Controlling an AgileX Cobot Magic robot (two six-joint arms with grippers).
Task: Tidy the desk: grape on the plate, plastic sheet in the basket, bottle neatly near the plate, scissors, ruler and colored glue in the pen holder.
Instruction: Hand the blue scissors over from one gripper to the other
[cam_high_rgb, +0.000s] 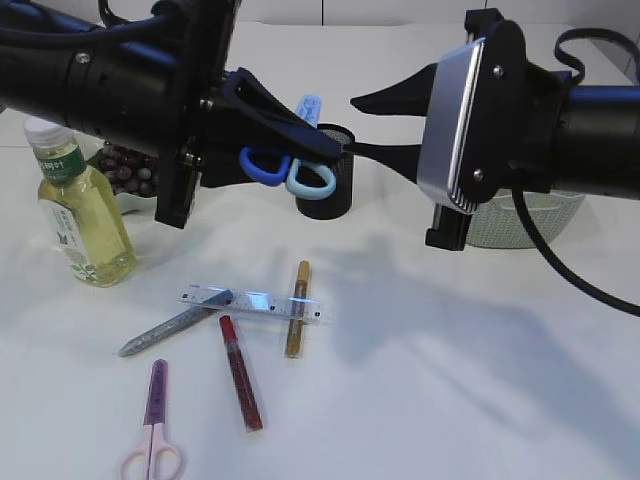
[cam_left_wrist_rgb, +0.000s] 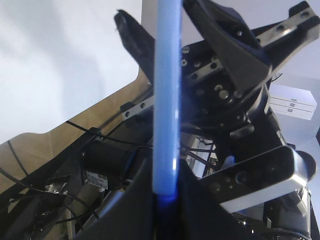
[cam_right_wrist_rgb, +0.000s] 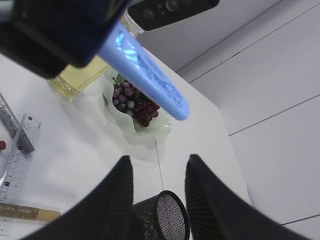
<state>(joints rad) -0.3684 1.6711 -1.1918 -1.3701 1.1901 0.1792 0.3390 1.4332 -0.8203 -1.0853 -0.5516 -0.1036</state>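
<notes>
White desk (cam_high_rgb: 450, 380) is being shown; blue scissors (cam_high_rgb: 290, 165) are being clamped by the left gripper (cam_high_rgb: 300, 135) above the pen holder (cam_high_rgb: 325, 190). Right gripper (cam_right_wrist_rgb: 157, 195) is being held apart, nothing between.

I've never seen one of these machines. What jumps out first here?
The left end effector holds blue scissors up over a black mesh pen holder at the back. The right end effector hangs open beside it. Below, a clear ruler and glue pens lie scattered.

Blue-handled scissors (cam_high_rgb: 290, 165), black pen holder (cam_high_rgb: 330, 195)
</notes>
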